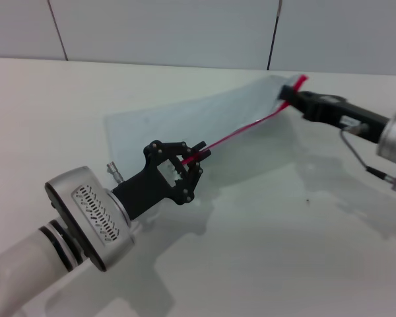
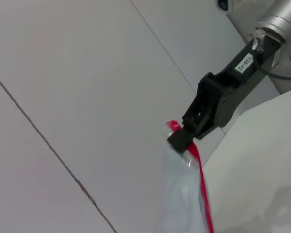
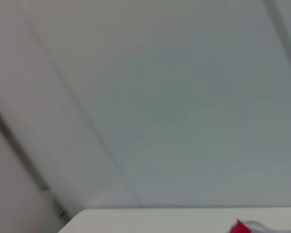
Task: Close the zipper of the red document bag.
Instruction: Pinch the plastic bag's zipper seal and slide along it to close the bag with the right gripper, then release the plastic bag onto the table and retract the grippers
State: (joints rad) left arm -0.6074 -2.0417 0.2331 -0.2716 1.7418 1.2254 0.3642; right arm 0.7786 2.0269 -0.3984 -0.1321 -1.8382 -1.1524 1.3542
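The red document bag [image 1: 204,119], a translucent pale blue-grey pouch, is held up off the white table between both grippers. Its zipper [image 1: 244,129] runs as a thin red strip along the near long edge. My left gripper [image 1: 193,157] is shut on that strip at its left end. At the far right end, my right gripper [image 1: 287,98] is shut on the bag's red-trimmed corner. The left wrist view shows the right gripper [image 2: 184,138] clamped on the bag [image 2: 177,194], with the zipper [image 2: 203,194] running away from it. Only a red tip of the zipper [image 3: 240,226] appears in the right wrist view.
The white table [image 1: 284,231] spreads out under the bag and arms. A pale panelled wall [image 1: 152,26] with dark seams stands close behind the table's far edge, just beyond the right gripper.
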